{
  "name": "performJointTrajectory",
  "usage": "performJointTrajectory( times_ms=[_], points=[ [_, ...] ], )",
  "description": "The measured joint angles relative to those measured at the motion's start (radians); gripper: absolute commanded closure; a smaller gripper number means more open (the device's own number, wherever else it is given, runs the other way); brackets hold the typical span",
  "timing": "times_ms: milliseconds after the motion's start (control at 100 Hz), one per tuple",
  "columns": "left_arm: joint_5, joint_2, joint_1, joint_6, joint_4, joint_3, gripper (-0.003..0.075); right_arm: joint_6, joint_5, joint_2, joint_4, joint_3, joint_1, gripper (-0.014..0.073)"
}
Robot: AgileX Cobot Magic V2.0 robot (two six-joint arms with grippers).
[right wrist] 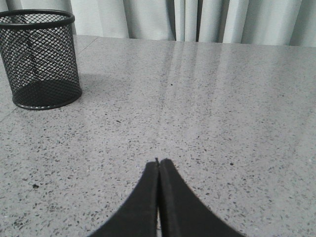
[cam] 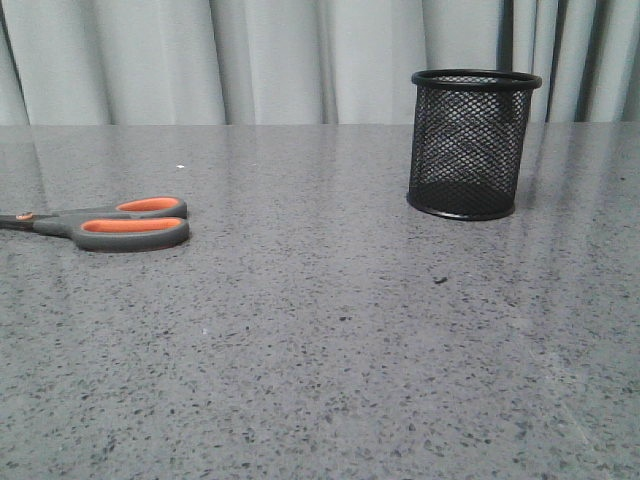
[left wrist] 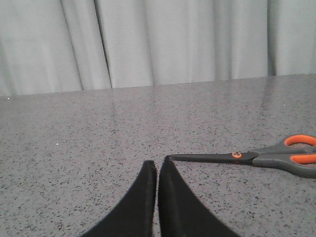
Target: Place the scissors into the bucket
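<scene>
While both my grippers, left [left wrist: 157,168] and right [right wrist: 158,165], sit pinched closed and empty, nothing is done: the grey-bladed, orange-lined scissors [cam: 105,222] lie flat on the speckled grey table [cam: 330,340], well apart from the upright black wire-mesh bucket [cam: 470,143]; pickup and drop remain.

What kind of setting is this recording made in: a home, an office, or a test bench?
Most likely a staged test bench or lab. A bare grey speckled tabletop carries only the scissors and a black mesh bucket, and pale curtains close off the background like a backdrop.
</scene>
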Motion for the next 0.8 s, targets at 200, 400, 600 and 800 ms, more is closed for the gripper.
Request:
performJointTrajectory(
  times_ms=[200,400,600,800],
  points=[
    [0.000,0.000,0.000,0.000,0.000,-0.001,0.0741,0.000,0.000,0.000,0.000,0.000,0.000,0.0662],
    [0.000,0.000,0.000,0.000,0.000,0.000,0.0741,0.000,0.000,0.000,0.000,0.000,0.000,0.0662],
    [0.000,0.000,0.000,0.000,0.000,0.000,0.0741,0.000,0.000,0.000,-0.026,0.000,0.000,0.0662],
    [0.000,0.000,0.000,0.000,0.000,0.000,0.0741,0.000,0.000,0.000,-0.038,0.000,0.000,0.0662]
  ],
)
